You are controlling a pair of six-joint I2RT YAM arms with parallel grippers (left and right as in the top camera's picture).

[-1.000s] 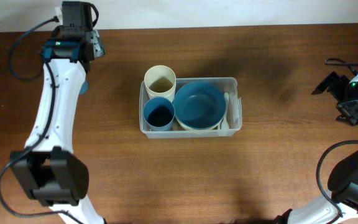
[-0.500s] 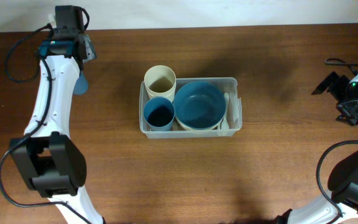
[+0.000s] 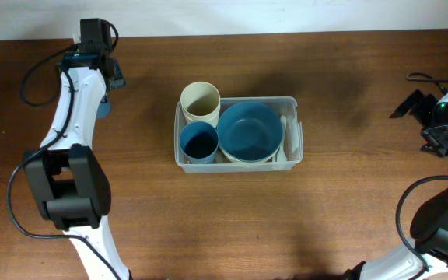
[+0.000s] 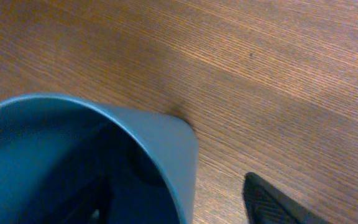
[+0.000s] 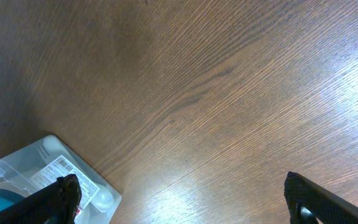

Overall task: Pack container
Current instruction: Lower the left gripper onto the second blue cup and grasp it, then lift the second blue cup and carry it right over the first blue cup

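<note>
The clear container [image 3: 292, 103] sits mid-table holding a cream cup [image 3: 201, 99], a blue cup [image 3: 199, 142], a blue bowl [image 3: 249, 131] and a white spoon [image 3: 284, 140]. A loose blue cup [image 3: 103, 106] stands at the far left, mostly hidden under my left arm. In the left wrist view this cup [image 4: 173, 149] fills the lower left. My left gripper [image 4: 179, 208] straddles its wall, one finger inside and the other finger [image 4: 272, 202] outside, with bare wood between that finger and the wall. My right gripper [image 5: 188, 205] is open over bare wood, with the container's corner [image 5: 42, 171] at lower left.
The right arm [image 3: 438, 117] rests at the table's right edge beside a black cable [image 3: 420, 77]. The left arm [image 3: 72, 117] runs along the left side. The table's far edge lies just beyond the left wrist.
The left arm's wrist has turned and shifted a little along the far left of the table, above the loose blue cup. The right arm and the container have not moved.
</note>
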